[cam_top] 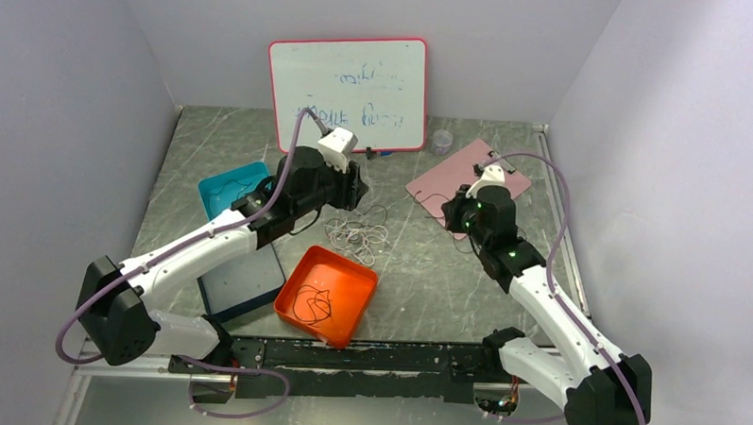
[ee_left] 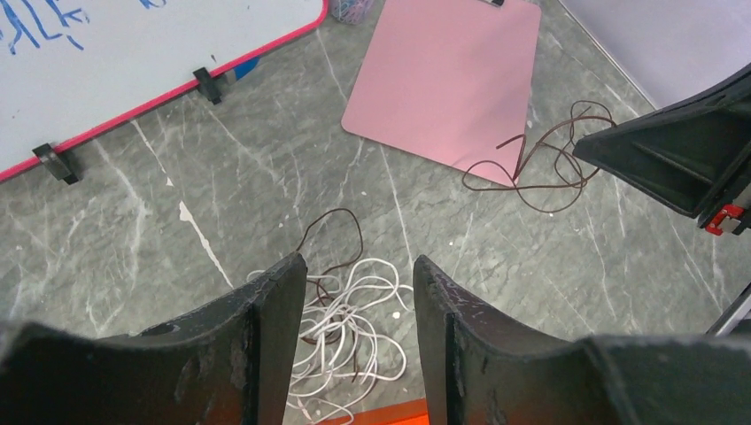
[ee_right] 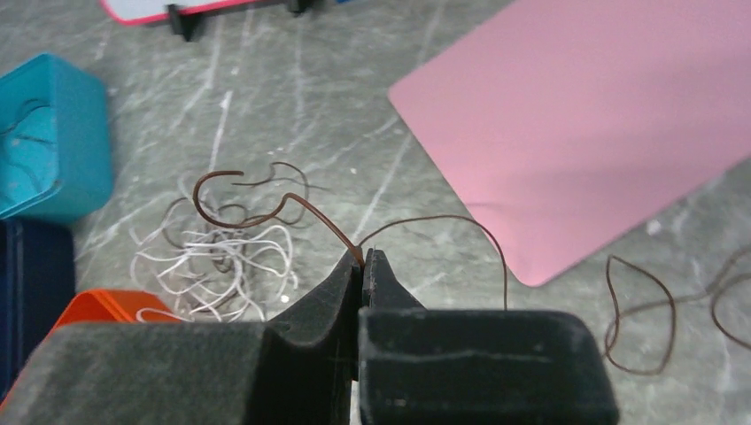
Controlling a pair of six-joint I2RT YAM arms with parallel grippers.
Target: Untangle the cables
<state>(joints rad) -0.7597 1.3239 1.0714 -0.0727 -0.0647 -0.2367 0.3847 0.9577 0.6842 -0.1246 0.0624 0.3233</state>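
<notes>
A tangle of white cables with a dark brown cable through it lies on the table between the arms; it also shows in the left wrist view and the right wrist view. My left gripper is open and empty, high above the far side of this tangle. My right gripper is shut on a thin brown cable, held well above the table. That brown cable trails in loops by the pink mat's edge.
An orange tray holds a black cable. A teal tray at the left holds another thin cable. A pink mat, a whiteboard, a small clear cup and a dark blue tray are also here.
</notes>
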